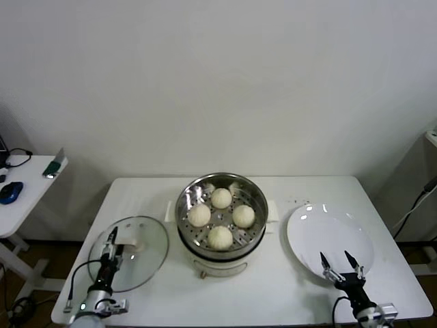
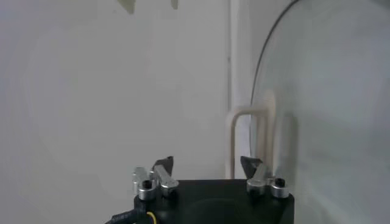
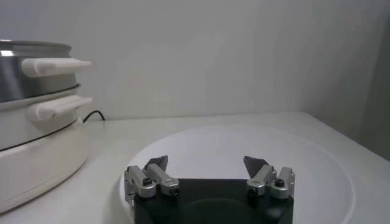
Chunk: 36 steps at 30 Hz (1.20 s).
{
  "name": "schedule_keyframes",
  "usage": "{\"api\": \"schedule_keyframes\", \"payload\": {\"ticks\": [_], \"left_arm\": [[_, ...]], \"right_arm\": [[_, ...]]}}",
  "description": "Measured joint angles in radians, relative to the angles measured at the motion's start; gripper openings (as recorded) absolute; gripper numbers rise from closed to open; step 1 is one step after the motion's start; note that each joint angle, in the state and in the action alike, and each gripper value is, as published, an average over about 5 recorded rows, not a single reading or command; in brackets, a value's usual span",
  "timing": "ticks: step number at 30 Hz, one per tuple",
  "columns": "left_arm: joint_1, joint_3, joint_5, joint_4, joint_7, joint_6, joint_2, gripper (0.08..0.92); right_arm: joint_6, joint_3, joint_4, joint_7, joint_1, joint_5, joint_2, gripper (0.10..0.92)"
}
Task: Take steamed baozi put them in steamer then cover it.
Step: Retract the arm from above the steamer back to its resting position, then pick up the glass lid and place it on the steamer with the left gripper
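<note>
All four baozi (image 1: pixel 220 217) sit in the steamer (image 1: pixel 188 232); only covering is left. Cover (image 1: pixel 147 263) lies on the surface left of it, my left hand (image 1: pixel 110 243) spread around its handle, not yet pinching. Right hand (image 1: pixel 339 263) spread, idle over the plate (image 1: pixel 321 229).

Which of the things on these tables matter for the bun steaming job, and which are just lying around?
Job: four baozi in the steamer; glass cover on the table, left gripper at its handle.
Lying about: white plate under the right gripper; blue mouse on the side table.
</note>
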Motion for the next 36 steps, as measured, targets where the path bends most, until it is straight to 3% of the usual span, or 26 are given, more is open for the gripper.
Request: {"api": "schedule_keyframes", "payload": {"ticks": [18,26,36], "left_arm": [[-0.017,-0.001,0.03,0.046,-0.004,-0.031,0.003,0.175],[-0.002,0.0,0.01,0.012,0.017,-0.031,0.016,0.138],[0.046,-0.016,-0.084,-0.166,0.111,0.016,0.056,0.138]], "right_arm": [[-0.001,-0.004,-0.005,-0.002,-0.003,-0.016,0.02,0.823],[-0.003,0.004,-0.005,-0.003,-0.006,-0.025,0.023,0.823],[-0.003,0.004,-0.011,-0.001,-0.01,-0.037,0.026,0.823]]}}
